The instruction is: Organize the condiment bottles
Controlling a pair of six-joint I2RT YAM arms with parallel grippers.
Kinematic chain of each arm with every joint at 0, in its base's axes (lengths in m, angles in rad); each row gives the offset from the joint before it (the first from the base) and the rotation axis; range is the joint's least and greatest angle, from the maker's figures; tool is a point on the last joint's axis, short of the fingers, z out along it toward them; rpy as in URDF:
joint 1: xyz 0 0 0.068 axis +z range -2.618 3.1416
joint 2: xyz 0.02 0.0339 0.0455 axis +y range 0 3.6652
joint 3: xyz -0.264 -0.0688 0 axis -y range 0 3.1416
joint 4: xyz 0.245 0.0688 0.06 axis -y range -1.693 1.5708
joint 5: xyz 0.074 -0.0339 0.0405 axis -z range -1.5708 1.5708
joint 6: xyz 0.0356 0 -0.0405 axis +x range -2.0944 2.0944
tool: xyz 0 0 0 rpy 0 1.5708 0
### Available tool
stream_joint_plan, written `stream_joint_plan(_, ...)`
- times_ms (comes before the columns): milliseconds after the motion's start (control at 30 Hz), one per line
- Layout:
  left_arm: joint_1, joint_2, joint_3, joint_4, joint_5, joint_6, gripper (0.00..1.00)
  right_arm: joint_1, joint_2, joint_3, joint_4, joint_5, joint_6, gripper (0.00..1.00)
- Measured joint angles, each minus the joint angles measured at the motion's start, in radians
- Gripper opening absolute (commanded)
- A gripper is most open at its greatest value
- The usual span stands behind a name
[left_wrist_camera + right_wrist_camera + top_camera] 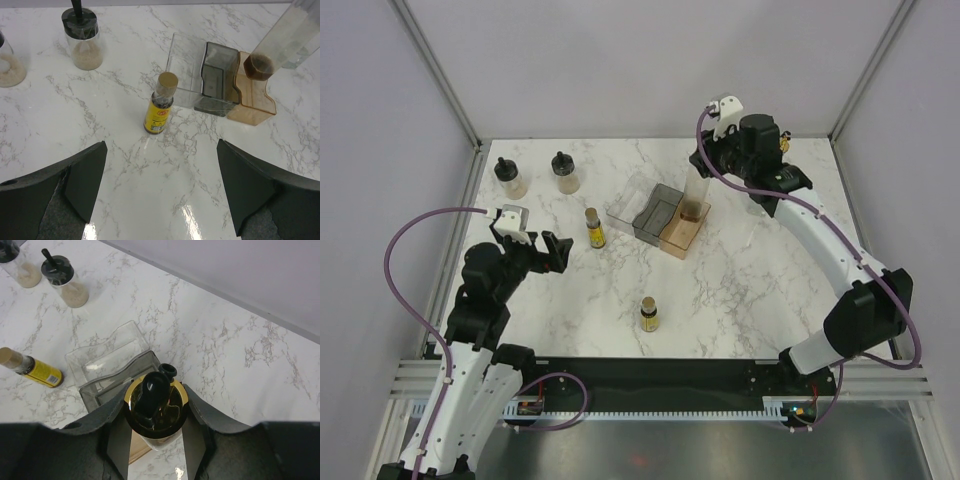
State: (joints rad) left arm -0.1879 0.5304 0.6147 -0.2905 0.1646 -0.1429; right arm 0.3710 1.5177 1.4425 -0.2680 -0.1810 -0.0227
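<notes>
A little yellow bottle (649, 313) stands alone on the white tabletop (750, 270), closest to the arms. Past it on the left, the left claw (556, 252) hangs over the tabletop with its fingers wide apart, holding nothing. Just beyond it stands a second yellow bottle (594, 228), near the tray (650, 218). The tray has a clear part, a grey part and a peach part. The right claw (156, 412) is clamped on the gold top of a tall bottle (695, 195) at the peach part. Far back on the left stand a short bottle (509, 177) with a black cap and another short bottle (564, 172) just like it.
</notes>
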Motion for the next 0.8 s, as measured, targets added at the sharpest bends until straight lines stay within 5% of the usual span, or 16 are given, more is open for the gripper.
stream_joint_plan(567, -0.005, 0.000, 0.000, 0.000, 0.000, 0.000, 1.00, 0.000, 0.033, -0.158, 0.161, 0.102, 0.010, 0.04)
stream_joint_plan(667, -0.005, 0.000, 0.000, 0.000, 0.000, 0.000, 1.00, 0.000, 0.033, -0.178, 0.200, 0.103, 0.009, 0.20)
stream_joint_plan(767, -0.006, 0.000, 0.000, 0.000, 0.000, 0.000, 1.00, 0.000, 0.032, -0.190, 0.221, 0.100, 0.009, 0.47)
stream_joint_plan(800, -0.006, 0.000, 0.000, 0.000, 0.000, 0.000, 1.00, 0.000, 0.032, -0.193, 0.229, 0.099, 0.009, 0.64)
